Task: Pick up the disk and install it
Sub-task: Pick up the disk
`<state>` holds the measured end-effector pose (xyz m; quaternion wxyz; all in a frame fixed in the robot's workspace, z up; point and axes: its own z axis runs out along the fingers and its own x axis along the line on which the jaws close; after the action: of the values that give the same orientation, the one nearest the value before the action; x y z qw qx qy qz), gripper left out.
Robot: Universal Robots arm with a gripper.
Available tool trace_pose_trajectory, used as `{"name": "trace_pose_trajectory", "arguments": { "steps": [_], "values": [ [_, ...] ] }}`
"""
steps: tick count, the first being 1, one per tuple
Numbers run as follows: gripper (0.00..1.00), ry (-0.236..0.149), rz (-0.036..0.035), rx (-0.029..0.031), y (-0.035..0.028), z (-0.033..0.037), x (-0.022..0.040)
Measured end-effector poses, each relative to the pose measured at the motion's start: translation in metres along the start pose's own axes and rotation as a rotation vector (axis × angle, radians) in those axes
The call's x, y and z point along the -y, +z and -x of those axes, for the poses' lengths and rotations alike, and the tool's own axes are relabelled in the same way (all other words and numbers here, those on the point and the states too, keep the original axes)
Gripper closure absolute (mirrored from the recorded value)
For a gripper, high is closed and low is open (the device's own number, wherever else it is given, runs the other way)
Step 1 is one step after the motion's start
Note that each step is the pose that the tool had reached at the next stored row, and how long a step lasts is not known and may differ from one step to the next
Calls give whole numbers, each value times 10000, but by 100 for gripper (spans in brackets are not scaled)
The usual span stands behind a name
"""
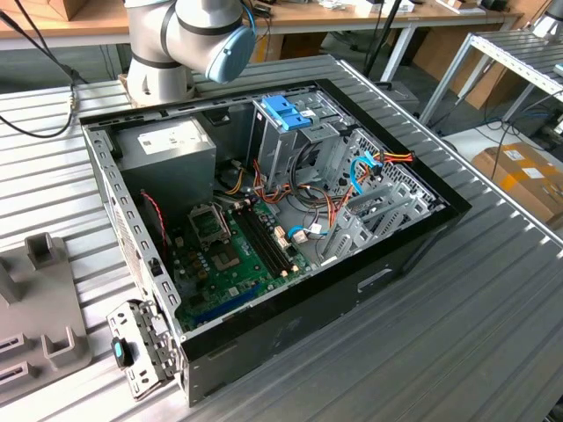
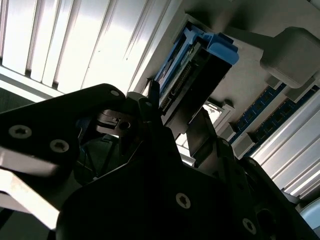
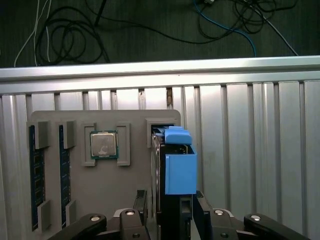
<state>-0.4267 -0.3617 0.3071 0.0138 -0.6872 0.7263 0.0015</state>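
1. In the first wrist view we see the disk (image 3: 172,165), dark with blue rails, standing on edge in a slot of a grey holder tray (image 3: 135,175).
2. The gripper (image 3: 171,201) straddles it, one jaw close beside each flat face. They are still open and do not clamp it yet.
3. A processor chip (image 3: 104,144) sits in the same tray.
4. The exterior view shows an open computer case (image 1: 264,220).
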Motion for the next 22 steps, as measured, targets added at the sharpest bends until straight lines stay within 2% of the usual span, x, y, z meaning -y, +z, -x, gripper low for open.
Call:
{"name": "trace_pose_trajectory", "arguments": {
  "steps": [17,18,19,20,22],
  "values": [
    [52,0,0,0,-45,1,1],
    [59,0,0,0,-47,1,1],
    [59,0,-1,0,-49,1,1],
    [65,0,-1,1,-50,1,1],
    [65,0,-1,0,-55,1,1]
  ]
}}
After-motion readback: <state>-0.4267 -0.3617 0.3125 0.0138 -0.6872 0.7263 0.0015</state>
